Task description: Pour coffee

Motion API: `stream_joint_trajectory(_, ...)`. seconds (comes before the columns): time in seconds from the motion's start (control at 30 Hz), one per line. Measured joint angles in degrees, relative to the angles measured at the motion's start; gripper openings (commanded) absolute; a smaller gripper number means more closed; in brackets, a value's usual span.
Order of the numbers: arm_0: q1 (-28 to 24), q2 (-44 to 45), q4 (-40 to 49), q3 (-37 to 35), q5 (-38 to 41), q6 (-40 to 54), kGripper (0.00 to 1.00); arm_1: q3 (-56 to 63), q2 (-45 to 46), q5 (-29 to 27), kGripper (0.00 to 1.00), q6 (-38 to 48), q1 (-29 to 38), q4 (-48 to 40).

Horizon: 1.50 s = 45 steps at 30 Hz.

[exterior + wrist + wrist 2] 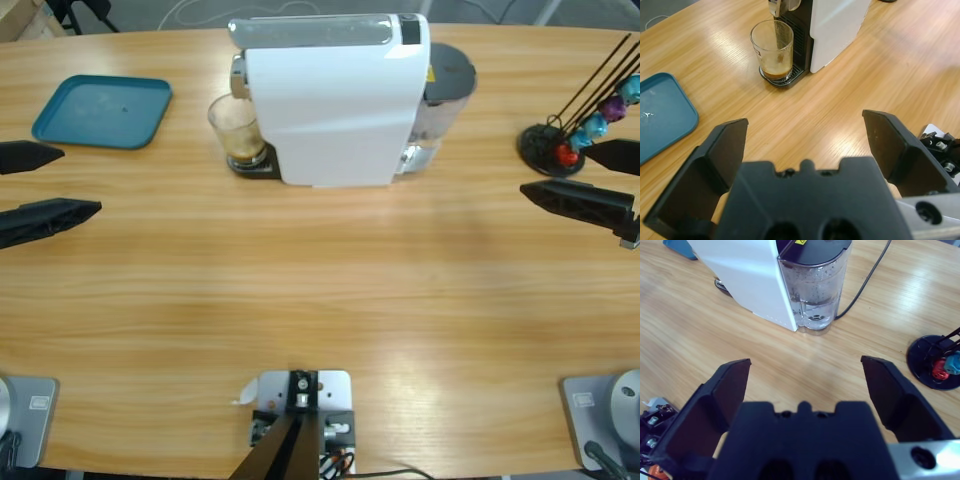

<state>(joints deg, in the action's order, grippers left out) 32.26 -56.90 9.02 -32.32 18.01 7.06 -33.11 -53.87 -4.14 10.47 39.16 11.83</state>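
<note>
Coffee (776, 74) sits as a shallow tan-brown layer in a clear glass tumbler (773, 47) on the drip tray of the white coffee machine (335, 100), under its spout, at the far middle of the worktop (320, 300). Left gripper (805, 135) hangs spread wide, holding nothing, well apart from the glass. Right gripper (805, 375) likewise spread and empty, facing the machine's water tank (815, 290). Teal tray (102, 110) far left. Capsule rack (575, 130) far right.

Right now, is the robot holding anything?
No. The left tool and the right tool are both open with nothing between them; the glass sits untouched.
</note>
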Motion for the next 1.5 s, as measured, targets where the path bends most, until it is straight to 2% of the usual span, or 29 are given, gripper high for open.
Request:
stream_joint_trajectory(0.43, 0.00, 0.10, -0.85, -0.03, 0.14, -1.80, 1.000, 1.11, 0.13, 0.00, 1.000, -1.38, 0.00, -1.52)
stream_joint_trajectory(0.57, 0.00, -1.45, -0.86, -0.10, 1.26, 1.44, 1.000, 1.89, 0.75, 0.00, 1.000, -2.39, 0.00, -3.18)
stream_joint_trajectory(0.87, -0.30, -12.52, -0.93, -2.70, 2.26, 15.24, 1.000, 2.50, 0.69, 0.03, 1.000, -3.14, 0.00, -3.66)
stream_joint_trajectory(1.03, -3.94, -20.16, -3.68, -5.24, 5.98, 18.89, 1.000, 2.50, 0.37, 0.45, 1.000, -3.35, 0.00, -3.66)
stream_joint_trajectory(1.23, -10.09, -27.04, -4.66, -12.31, 14.61, 21.40, 1.000, 2.50, -0.17, 0.46, 1.000, -3.35, 0.00, -3.67)
stream_joint_trajectory(1.5, -10.90, -35.82, -4.65, -18.14, 17.10, 28.40, 1.000, 2.50, -0.17, 0.66, 1.000, -3.36, 0.00, -3.68)
